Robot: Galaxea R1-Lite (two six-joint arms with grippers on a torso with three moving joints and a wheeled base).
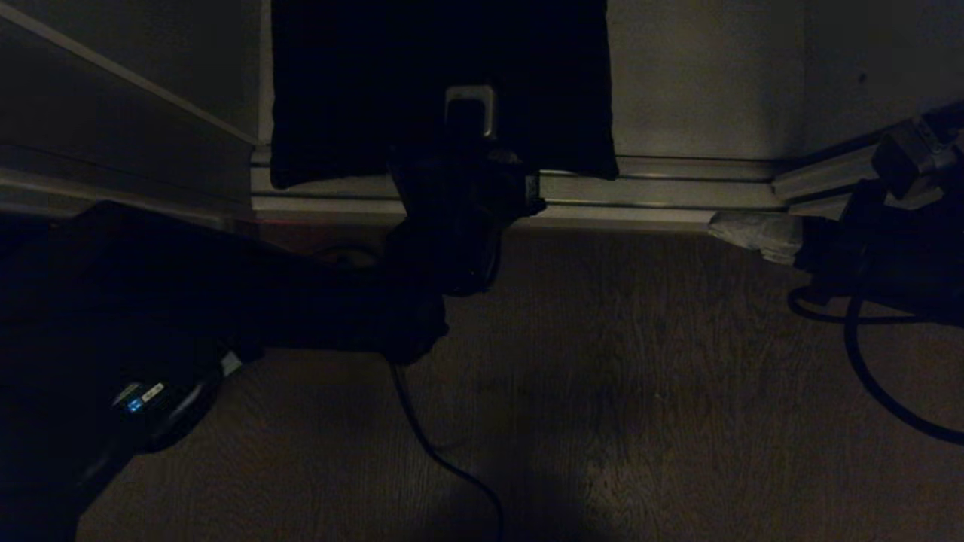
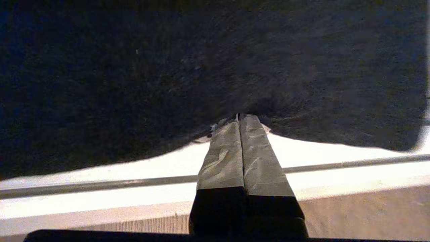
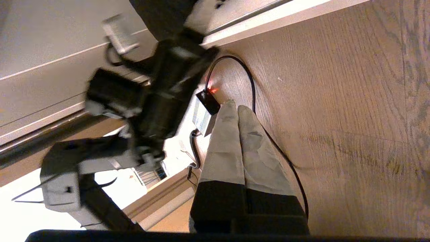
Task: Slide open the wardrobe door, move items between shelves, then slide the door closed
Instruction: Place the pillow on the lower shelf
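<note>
Black cushion [image 1: 440, 83]: lying on the lowest shelf [image 1: 700, 83], front edge over the floor track [image 1: 663, 192]. Left tool [image 2: 239, 117]: fingers shut, empty, pressed against its front edge; push it in, clear of the track. Right tool [image 3: 235, 107]: closed, empty, idle above the floor

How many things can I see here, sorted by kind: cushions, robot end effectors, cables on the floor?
Cushions: 1, the black cushion at the wardrobe's bottom edge.
End effectors: 2, the left end effector shut and pushing against the cushion's edge, and the right end effector shut over the wooden floor.
Cables on the floor: 2, one thin cable and one thicker cable.
Total: 5.
</note>
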